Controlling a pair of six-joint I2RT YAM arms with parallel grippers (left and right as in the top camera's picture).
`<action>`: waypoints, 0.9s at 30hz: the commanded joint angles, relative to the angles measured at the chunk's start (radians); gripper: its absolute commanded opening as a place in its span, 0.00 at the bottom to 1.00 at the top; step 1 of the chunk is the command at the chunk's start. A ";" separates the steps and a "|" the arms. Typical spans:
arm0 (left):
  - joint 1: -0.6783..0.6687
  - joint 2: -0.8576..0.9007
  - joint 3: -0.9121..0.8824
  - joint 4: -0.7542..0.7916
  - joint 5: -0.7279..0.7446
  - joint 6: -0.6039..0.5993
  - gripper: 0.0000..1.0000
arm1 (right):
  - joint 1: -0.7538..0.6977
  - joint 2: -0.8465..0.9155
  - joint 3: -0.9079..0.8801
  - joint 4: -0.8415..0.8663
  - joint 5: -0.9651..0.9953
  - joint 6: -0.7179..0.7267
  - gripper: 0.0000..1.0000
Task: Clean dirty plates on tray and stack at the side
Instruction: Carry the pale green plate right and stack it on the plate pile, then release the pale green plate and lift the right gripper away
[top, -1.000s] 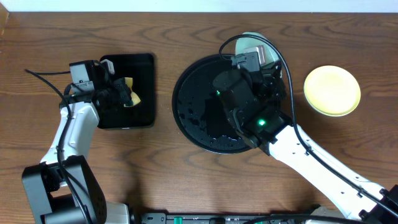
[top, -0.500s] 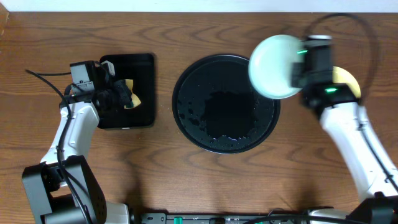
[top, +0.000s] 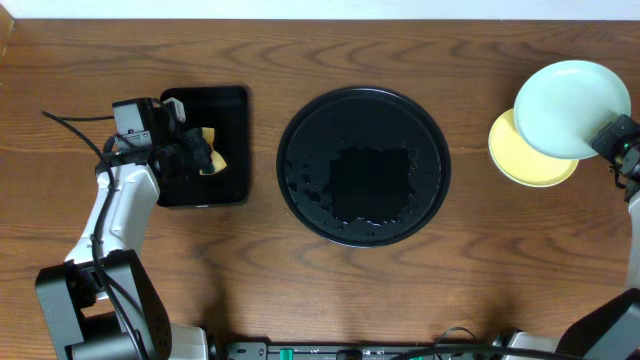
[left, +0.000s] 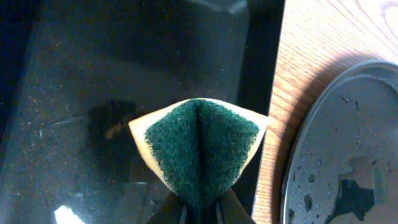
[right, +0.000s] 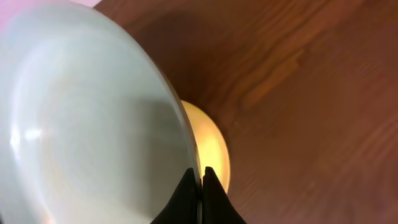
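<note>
At the desk's (top: 300, 300) right edge, the right gripper (right: 199, 172) clamps a mint plate (top: 570, 108) over the yellow plate (top: 525, 168); the left gripper (left: 200, 206) pinches a sponge (left: 199, 146).

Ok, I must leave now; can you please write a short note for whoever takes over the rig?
Left pincer: shut on the folded yellow-and-green sponge, above the small rectangular black tray.
Right pincer: shut on the rim of the pale mint round plate, held over the pale yellow round plate on the right side.
Large round glossy black tray: wet, no plates on it.
Left to do: set the mint plate onto the yellow one. Only two plates in view.
</note>
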 joint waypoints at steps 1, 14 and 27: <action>0.001 0.004 0.003 -0.003 0.016 0.009 0.08 | -0.006 0.040 0.005 0.006 -0.050 0.025 0.17; 0.001 0.004 0.003 -0.003 0.002 0.010 0.08 | 0.030 0.106 0.005 -0.058 -0.282 -0.050 0.69; 0.001 0.004 -0.012 0.011 -0.074 0.035 0.17 | 0.296 0.106 0.005 -0.181 -0.228 -0.123 0.71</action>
